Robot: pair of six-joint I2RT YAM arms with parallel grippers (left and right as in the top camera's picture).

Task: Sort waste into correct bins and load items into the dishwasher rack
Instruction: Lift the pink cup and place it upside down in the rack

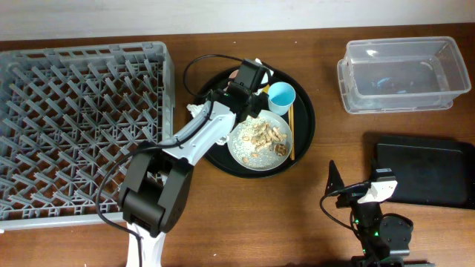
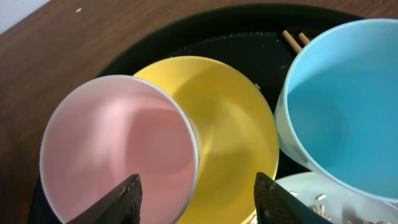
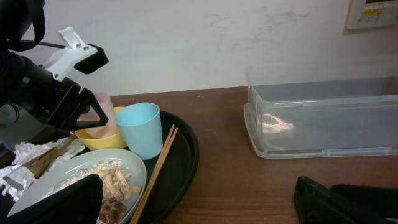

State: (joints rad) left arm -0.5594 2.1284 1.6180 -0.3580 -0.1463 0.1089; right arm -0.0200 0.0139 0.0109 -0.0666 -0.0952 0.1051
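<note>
left gripper (image 2: pixel 198 180) fingers apart and holding nothing, poised over the pink cup (image 2: pixel 118 149) rim, the cup standing in the yellow bowl (image 2: pixel 230 124). light-blue cup (image 2: pixel 336 106) just beside, all on the round black tray (image 2: pixel 205 31). right gripper (image 3: pixel 196 183) fingers wide apart, empty, near the black container (image 1: pixel 423 174).

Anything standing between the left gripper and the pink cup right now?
Nothing visible blocks it. The left gripper is open right above the pink cup, one finger over its inside, the other over the yellow bowl it stands in. The light-blue cup stands close beyond the bowl, clear of the fingers.
</note>
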